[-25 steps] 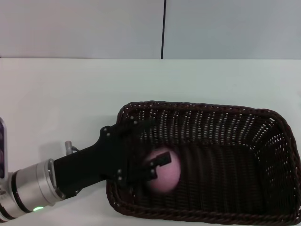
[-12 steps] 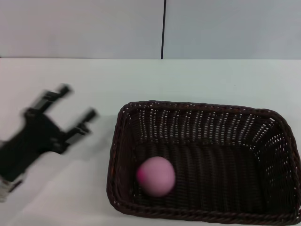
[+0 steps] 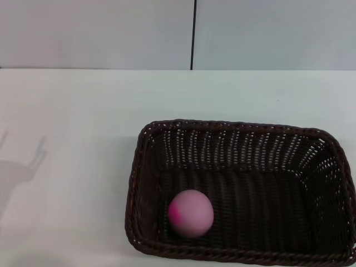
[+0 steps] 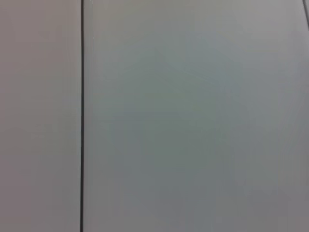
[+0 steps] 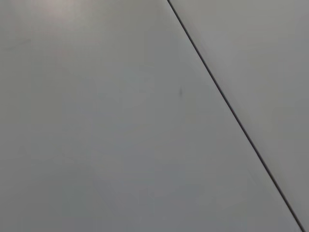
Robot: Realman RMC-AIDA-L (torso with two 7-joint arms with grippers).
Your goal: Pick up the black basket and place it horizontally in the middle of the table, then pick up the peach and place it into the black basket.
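Note:
The black basket [image 3: 245, 139] lies lengthwise on the white table [image 3: 83, 122], at the near right of the head view. The pink peach [image 3: 191, 213] rests inside the basket at its near left corner, a magenta patch facing left. Neither gripper shows in any view. Only a faint shadow of the left gripper falls on the table at the far left edge. Both wrist views show only plain grey wall panels with a dark seam.
A grey wall with a vertical dark seam [image 3: 193, 33] stands behind the table. The basket's near rim runs close to the table's front edge.
The left gripper let go of the peach in the basket, drew back to the left while open, and has left the view. The peach rolled slightly and lies free.

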